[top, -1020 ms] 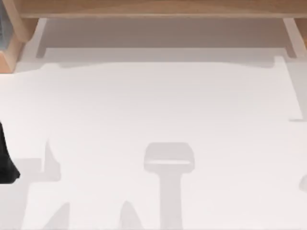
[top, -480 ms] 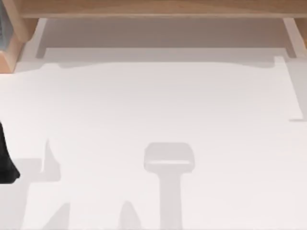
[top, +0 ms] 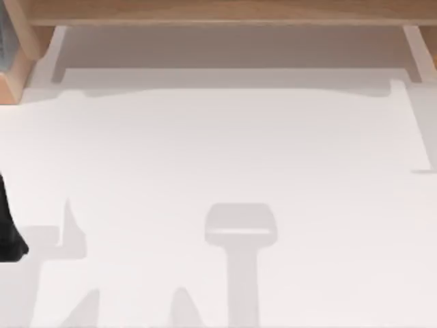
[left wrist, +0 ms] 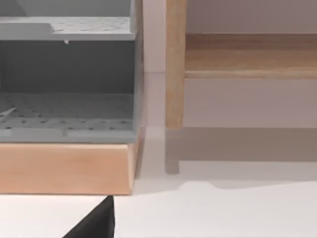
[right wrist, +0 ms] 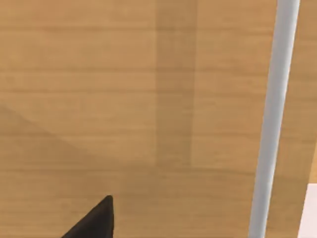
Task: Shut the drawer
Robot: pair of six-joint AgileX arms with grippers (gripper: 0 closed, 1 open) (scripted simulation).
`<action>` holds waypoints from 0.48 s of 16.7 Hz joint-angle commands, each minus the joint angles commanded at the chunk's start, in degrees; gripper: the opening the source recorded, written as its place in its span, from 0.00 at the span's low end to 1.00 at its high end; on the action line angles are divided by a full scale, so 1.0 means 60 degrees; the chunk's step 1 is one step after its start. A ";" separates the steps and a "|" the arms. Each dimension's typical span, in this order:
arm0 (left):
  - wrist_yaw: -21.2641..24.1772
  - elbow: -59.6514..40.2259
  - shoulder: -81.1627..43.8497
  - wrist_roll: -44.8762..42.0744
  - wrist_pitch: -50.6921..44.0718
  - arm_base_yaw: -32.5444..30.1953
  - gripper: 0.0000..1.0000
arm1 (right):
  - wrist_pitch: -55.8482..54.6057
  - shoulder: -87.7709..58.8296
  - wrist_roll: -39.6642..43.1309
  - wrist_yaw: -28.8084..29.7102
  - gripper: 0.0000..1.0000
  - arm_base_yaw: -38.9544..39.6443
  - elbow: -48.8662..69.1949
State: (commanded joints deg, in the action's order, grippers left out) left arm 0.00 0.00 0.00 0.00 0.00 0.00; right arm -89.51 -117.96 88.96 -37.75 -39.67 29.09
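Left gripper (left wrist: 96, 223): a dark tip at the lower margin of the left wrist view, over the white desk (top: 218, 150); whether it is open or closed cannot be told, and nothing is seen in its hold. Facing it stand a grey perforated shelf unit (left wrist: 67, 106) on a light wood base (left wrist: 64, 168) and, beside these, an upright wood post (left wrist: 175, 64).

Left arm (top: 7, 225): a dark form at the desk's left edge in the top view.

Right gripper (right wrist: 96, 223): a dark tip close before a wood panel (right wrist: 99, 99) crossed by a pale grey bar (right wrist: 272, 119); its opening cannot be told either.

A wood shelf board lies along the desk's far edge, spanning almost the full width on light wood posts (top: 218, 10).
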 joint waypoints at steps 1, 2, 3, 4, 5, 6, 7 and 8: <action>0.0000 0.0000 0.0000 0.0000 0.0000 0.0000 1.00 | 0.0032 -0.0019 0.0001 0.0034 1.00 0.0034 0.0050; 0.0000 0.0000 0.0000 0.0000 0.0000 0.0000 1.00 | 0.0032 -0.0019 0.0001 0.0034 1.00 0.0034 0.0050; 0.0000 0.0000 0.0000 0.0000 0.0000 0.0000 1.00 | 0.0032 -0.0019 0.0001 0.0034 1.00 0.0034 0.0050; 0.0000 0.0000 0.0000 0.0000 0.0000 0.0000 1.00 | 0.0032 -0.0019 0.0001 0.0034 1.00 0.0034 0.0050; 0.0000 0.0000 0.0000 0.0000 0.0000 0.0000 1.00 | 0.0032 -0.0019 0.0001 0.0034 0.92 0.0034 0.0050; 0.0000 0.0000 0.0000 0.0000 0.0000 0.0000 1.00 | 0.0032 -0.0019 0.0001 0.0034 0.85 0.0034 0.0050; 0.0000 0.0000 0.0000 0.0000 0.0000 0.0000 1.00 | 0.0032 -0.0019 0.0001 0.0034 0.77 0.0034 0.0050; 0.0000 0.0000 0.0000 0.0000 0.0000 0.0000 1.00 | 0.0032 -0.0019 0.0001 0.0034 0.70 0.0034 0.0050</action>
State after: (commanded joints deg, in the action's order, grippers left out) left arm 0.00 0.00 0.00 0.00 0.00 0.00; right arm -89.32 -118.07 88.97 -37.55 -39.47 29.40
